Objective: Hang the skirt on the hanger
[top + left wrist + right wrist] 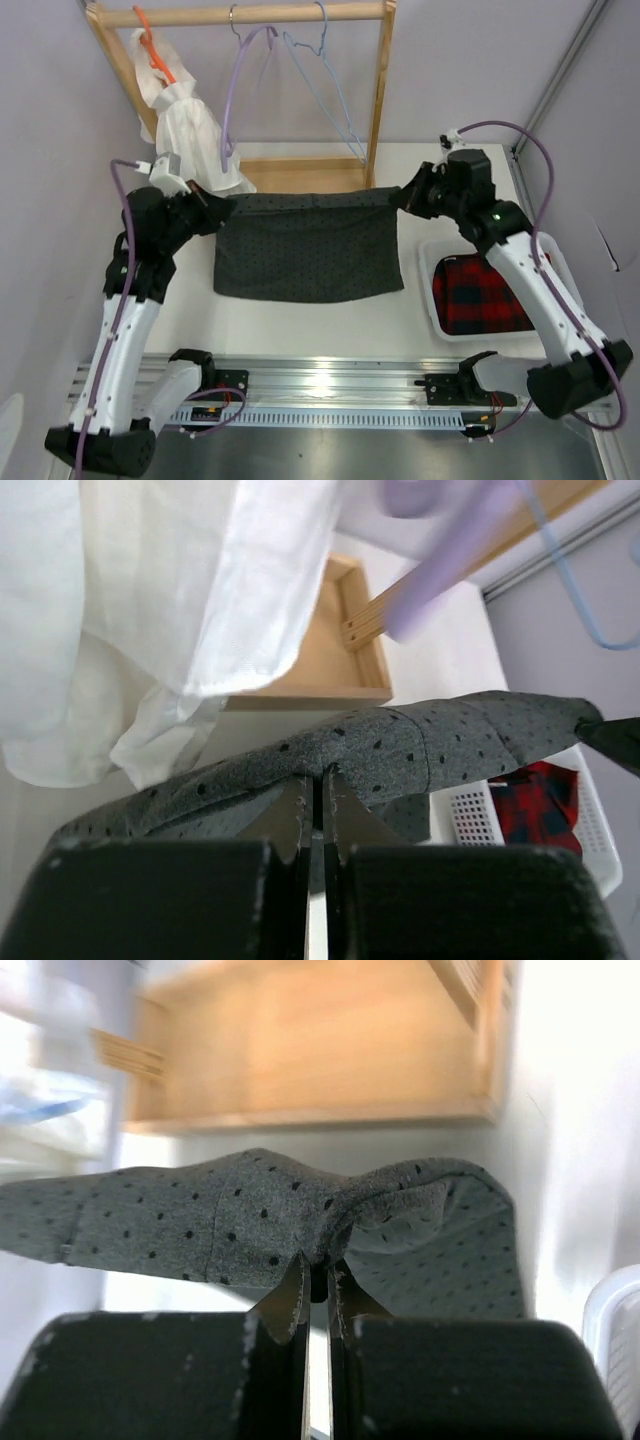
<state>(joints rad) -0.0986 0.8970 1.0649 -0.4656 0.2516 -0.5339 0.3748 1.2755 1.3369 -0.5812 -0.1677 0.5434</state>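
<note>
Left gripper (314,780): jaws closed on the top edge of the skirt (420,745), with a fold of dotted cloth pinched between the tips. Right gripper (316,1265): also clamped on that edge, at the opposite corner, with cloth bunched just above the fingertips.

From above we see the top edge stretched between the two grippers, left corner to right corner. The rest of the skirt spreads toward the arm bases, curved hem nearest them. We cannot tell how much of it rests on the table (320,320).

Just beyond the held edge stands a wooden rack (378,90). The blue hanger (346,112) hangs from its top rail by the hook, near the right post and apart from the skirt. A lavender hanger (232,95) hangs beside it to the left. Further left is an orange hanger (152,50) carrying a white garment (185,130), which drapes close behind the left gripper.

Right of the skirt, under the right arm, is a white basket (560,270) holding a red-and-black plaid garment (480,295).
</note>
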